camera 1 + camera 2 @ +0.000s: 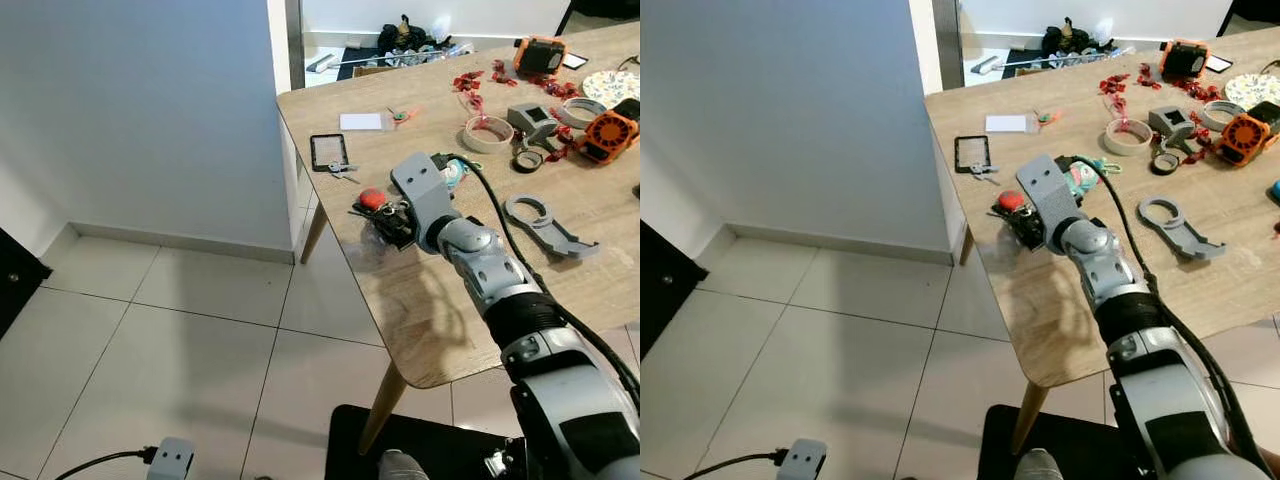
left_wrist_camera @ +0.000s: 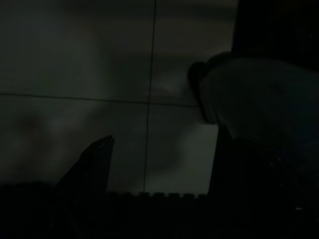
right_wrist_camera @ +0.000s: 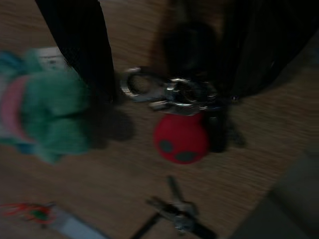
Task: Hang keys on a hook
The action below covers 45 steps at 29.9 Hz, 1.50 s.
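We saw the left end effector [image 2: 99,164] hanging idle over the tiled floor [image 1: 150,340], its view too dark to tell the finger state. Its grey camera mount [image 1: 171,459] with a black cable showed above the floor at the near left.

Wooden table [image 1: 420,300] stood beside the white wall [image 1: 140,110]. Near its left edge lay a small dark framed tablet [image 1: 329,152] with a second key set [image 1: 341,171] just beside it, and a white card [image 1: 360,121] further back.

The right end effector [image 3: 164,74] was down on the table near the left edge, fingers spread narrow and straddling the keys [image 3: 187,94]: metal rings and carabiner with a red ball fob [image 3: 181,137], all lying on the wood, blurred. A green plush keychain [image 3: 47,117] sat just beside one finger, crowding that side.

Further right: tape roll [image 1: 488,134], grey flat wrench-like part [image 1: 545,225], orange devices [image 1: 608,135], red scraps [image 1: 470,85], well apart from the keys.
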Tool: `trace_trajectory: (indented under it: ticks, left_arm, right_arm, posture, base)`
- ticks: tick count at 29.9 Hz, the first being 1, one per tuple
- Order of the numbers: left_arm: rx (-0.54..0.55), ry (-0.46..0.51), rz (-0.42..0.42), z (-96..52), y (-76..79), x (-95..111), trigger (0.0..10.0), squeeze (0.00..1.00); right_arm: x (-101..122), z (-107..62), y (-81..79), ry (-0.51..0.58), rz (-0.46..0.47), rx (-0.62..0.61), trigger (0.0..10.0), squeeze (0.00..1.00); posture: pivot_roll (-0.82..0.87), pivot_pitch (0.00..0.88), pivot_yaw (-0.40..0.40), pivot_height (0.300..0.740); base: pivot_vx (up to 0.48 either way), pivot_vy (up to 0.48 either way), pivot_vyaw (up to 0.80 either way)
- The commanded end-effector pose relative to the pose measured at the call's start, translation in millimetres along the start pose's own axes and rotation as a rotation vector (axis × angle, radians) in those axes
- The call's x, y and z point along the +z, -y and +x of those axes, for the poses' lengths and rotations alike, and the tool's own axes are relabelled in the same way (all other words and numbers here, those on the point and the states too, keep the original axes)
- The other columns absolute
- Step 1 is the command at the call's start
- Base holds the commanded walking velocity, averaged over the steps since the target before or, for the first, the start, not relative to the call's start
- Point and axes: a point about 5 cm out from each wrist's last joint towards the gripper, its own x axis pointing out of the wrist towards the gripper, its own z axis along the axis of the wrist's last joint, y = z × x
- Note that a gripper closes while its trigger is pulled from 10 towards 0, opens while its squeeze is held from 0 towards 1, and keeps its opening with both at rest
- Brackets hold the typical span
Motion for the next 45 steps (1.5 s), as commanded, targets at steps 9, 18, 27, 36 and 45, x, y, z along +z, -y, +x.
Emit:
trace_trajectory:
  ticks: [9, 18, 27, 36, 45]
  left_arm:
    - [-0.012, -0.035, 0.003, -3.6, 4.5, -17, 10.0, 0.00]
    - [-0.013, -0.044, 0.006, -5.3, 3.6, -21, 10.0, 0.00]
    - [-0.014, -0.040, 0.017, -4.8, 2.8, -19, 10.0, 0.00]
    - [-0.011, -0.037, 0.023, -4.1, 1.6, -16, 10.0, 0.00]
    - [-0.011, -0.040, 0.027, -4.0, 0.7, -15, 10.0, 0.00]
  right_arm:
    - [-7, 5.0, -6.6, -0.002, 0.089, 0.079, 5.1, 0.00]
    - [-16, -2.0, 12.3, -0.097, 0.052, 0.063, 0.0, 0.00]
    - [0, -14.0, 31.4, -0.085, -0.004, 0.140, 10.0, 0.00]
    - [11, -35.4, 43.4, -0.061, -0.089, 0.289, 10.0, 0.00]
    - [16, -109.3, 73.2, -0.082, -0.292, 0.492, 10.0, 0.00]
  posture:
    - [-0.14, 0.213, 0.062, 0.740]
    - [-0.14, 0.231, 0.063, 0.740]
    - [-0.14, 0.223, 0.073, 0.740]
    - [-0.14, 0.216, 0.078, 0.740]
    - [-0.15, 0.213, 0.082, 0.740]
  base:
    - [0.000, 0.000, 0.00]
    - [0.000, 0.000, 0.00]
    - [0.000, 0.000, 0.00]
    - [0.000, 0.000, 0.00]
    - [0.000, 0.000, 0.00]
